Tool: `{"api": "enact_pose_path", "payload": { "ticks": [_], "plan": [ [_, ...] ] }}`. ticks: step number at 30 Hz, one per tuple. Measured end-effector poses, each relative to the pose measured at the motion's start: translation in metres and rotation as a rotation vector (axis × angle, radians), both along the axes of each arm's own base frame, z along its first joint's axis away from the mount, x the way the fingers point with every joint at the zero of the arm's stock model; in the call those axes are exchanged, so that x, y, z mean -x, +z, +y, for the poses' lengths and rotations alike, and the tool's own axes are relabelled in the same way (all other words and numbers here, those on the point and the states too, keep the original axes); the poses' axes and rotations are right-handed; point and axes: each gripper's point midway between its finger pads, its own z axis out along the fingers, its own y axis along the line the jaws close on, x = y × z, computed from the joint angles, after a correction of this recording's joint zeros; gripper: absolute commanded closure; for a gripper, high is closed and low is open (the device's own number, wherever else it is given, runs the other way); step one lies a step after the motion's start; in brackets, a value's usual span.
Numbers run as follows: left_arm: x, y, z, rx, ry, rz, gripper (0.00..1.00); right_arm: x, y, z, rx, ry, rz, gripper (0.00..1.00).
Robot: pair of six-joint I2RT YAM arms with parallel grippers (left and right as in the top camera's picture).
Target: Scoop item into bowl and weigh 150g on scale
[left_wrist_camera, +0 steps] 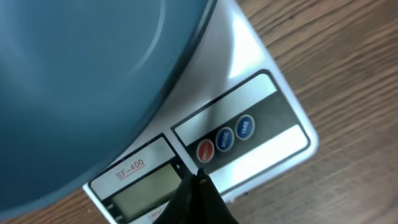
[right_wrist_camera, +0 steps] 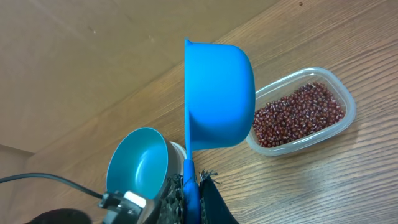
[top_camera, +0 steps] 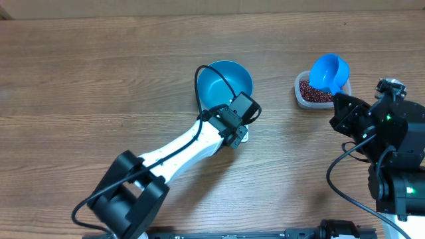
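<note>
Scoop (right_wrist_camera: pixel 217 93) juts straight from right fingers (right_wrist_camera: pixel 214 202) — cup on edge, over beans (right_wrist_camera: pixel 298 115).

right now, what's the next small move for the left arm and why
Probably nudge the shut left gripper forward onto the red button: its tip sits just short of it, the display looks blank, and the bowl already rests on the scale.
</note>
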Motion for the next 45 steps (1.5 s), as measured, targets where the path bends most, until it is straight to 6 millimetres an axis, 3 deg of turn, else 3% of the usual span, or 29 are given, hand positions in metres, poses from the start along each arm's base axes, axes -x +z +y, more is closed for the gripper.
{"api": "enact_pose_path", "payload": {
  "ticks": [14, 33, 45],
  "plan": [
    [-0.007, -0.005, -0.005, 0.005, -0.018, -0.020, 0.96, -0.001, 0.002, 0.000, 0.001, 0.000, -0.010, 0.96],
    [-0.005, -0.032, -0.003, -0.035, -0.017, 0.021, 0.96, -0.002, 0.004, 0.000, 0.001, 0.000, -0.017, 0.96],
    [-0.008, -0.031, -0.005, -0.025, -0.017, 0.010, 0.96, -0.002, 0.003, 0.000, 0.002, 0.000, -0.017, 0.96]
  ]
}}
